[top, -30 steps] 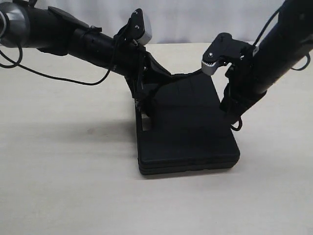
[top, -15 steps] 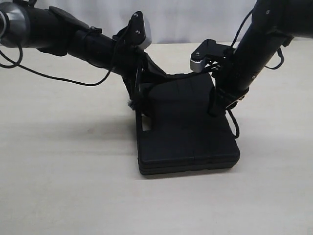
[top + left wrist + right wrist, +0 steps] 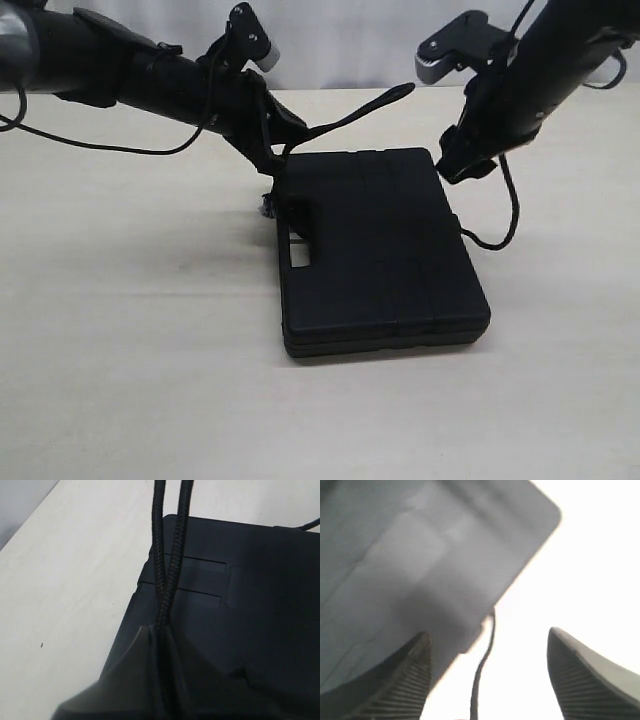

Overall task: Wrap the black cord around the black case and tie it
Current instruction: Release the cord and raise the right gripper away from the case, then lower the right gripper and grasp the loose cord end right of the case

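The black case (image 3: 380, 250) lies flat on the table, handle cutout to the left. My left gripper (image 3: 276, 165) hovers at its far left corner, shut on the black cord (image 3: 360, 112), whose doubled strands stick out up and to the right. In the left wrist view the two braided strands (image 3: 167, 555) run out from the shut gripper (image 3: 162, 630) over the case (image 3: 250, 605). A small frayed knot (image 3: 266, 207) hangs beside the case. My right gripper (image 3: 455, 165) is open above the far right corner, holding nothing. Its fingers (image 3: 420, 680) are by the case's right edge.
A thin black line (image 3: 512, 215) droops from near the right gripper to the case's right edge; it also shows between the right gripper's fingers as a thin strand (image 3: 481, 675). I cannot tell whether it is cord or arm cable. Bare pale table (image 3: 130, 350) surrounds the case.
The right gripper has opened and lifted up and back off the case. The left gripper has moved a little to the left, and the cord's doubled end now juts free to the right.
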Tool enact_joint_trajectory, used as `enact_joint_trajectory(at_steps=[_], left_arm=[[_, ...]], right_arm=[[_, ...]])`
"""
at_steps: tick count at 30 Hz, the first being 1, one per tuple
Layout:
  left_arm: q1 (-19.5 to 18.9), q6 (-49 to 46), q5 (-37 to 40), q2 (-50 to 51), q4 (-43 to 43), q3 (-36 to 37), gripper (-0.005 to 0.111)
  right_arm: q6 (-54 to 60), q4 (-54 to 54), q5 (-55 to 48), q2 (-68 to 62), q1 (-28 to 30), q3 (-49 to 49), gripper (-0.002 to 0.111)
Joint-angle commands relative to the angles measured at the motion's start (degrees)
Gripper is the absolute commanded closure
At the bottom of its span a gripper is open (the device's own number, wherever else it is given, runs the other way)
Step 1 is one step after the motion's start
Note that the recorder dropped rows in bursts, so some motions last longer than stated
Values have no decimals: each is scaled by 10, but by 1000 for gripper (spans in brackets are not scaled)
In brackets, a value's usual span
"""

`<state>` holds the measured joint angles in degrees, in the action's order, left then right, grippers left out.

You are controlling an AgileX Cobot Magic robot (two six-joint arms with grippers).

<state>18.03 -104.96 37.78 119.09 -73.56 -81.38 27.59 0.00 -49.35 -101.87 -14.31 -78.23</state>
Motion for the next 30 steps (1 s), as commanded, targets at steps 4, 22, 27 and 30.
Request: enact_joint_trajectory(at_steps=[4, 22, 27, 30], left_arm=[[0, 4, 12, -6, -10, 0, 107], [0, 3, 17, -6, -8, 0, 107], [0, 1, 29, -6, -8, 0, 107], [0, -1, 42, -6, -8, 0, 107]], right_arm=[[-236, -182, 14, 40, 2, -4, 46], [-181, -122, -206, 79, 3, 110, 51], [-247, -244, -145, 52, 3, 236, 51], [-238, -216, -131, 3, 3, 239, 51]])
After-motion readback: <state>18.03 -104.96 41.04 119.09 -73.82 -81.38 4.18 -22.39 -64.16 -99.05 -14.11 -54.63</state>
